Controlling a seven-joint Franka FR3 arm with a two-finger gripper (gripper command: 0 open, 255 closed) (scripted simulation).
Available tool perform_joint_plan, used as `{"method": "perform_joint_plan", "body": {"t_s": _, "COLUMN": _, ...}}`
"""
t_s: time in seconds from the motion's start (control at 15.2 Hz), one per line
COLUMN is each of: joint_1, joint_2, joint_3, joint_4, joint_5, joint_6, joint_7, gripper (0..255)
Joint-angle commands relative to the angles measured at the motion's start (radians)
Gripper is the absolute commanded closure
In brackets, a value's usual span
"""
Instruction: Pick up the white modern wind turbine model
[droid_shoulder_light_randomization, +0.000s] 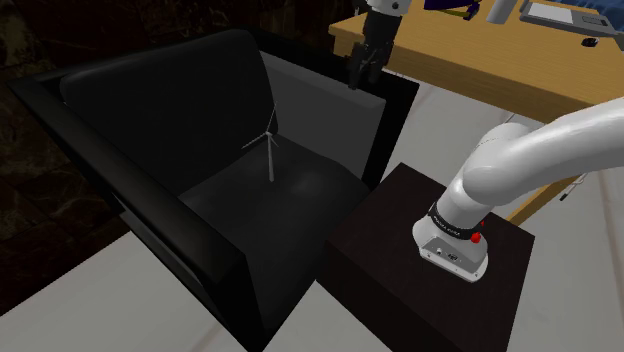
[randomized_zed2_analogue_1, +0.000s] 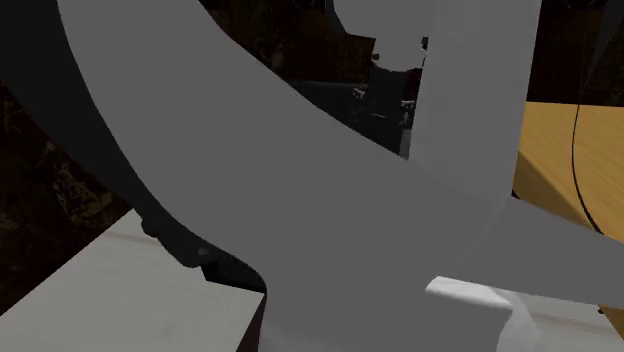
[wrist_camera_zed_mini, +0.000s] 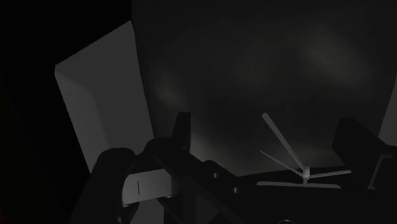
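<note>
A small white wind turbine model (droid_shoulder_light_randomization: 270, 155) stands upright on the seat of a black armchair (droid_shoulder_light_randomization: 150, 110), close to the backrest. My black gripper (droid_shoulder_light_randomization: 363, 76) hangs above the chair's far armrest, up and toward the shoulder view's right from the turbine, well apart from it. Its fingers are open with nothing between them. In the wrist view the turbine (wrist_camera_zed_mini: 304, 170) shows its hub and thin blades over the dark seat, nearer the right-hand finger (wrist_camera_zed_mini: 354, 137) than the other finger (wrist_camera_zed_mini: 183, 130).
A wooden table (droid_shoulder_light_randomization: 470, 50) with a grey flat item (droid_shoulder_light_randomization: 560, 15) stands behind the armchair. The dark stand (droid_shoulder_light_randomization: 400, 250) sits in front of the chair. In the second exterior view my arm's grey link (randomized_zed2_analogue_1: 330, 190) blocks most of the scene.
</note>
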Motion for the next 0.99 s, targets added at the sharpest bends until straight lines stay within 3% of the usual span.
{"method": "perform_joint_plan", "body": {"t_s": 0.0, "joint_1": 0.014, "joint_2": 0.073, "joint_3": 0.027, "joint_4": 0.013, "joint_5": 0.011, "joint_6": 0.062, "joint_7": 0.014, "gripper": 0}}
{"method": "perform_joint_plan", "body": {"t_s": 0.46, "joint_1": 0.049, "joint_2": 0.316, "joint_3": 0.102, "joint_4": 0.096, "joint_5": 0.016, "joint_6": 0.223, "joint_7": 0.056, "gripper": 0}}
{"method": "perform_joint_plan", "body": {"t_s": 0.92, "joint_1": 0.077, "joint_2": 0.575, "joint_3": 0.166, "joint_4": 0.238, "joint_5": -0.024, "joint_6": 0.337, "joint_7": 0.116, "gripper": 0}}
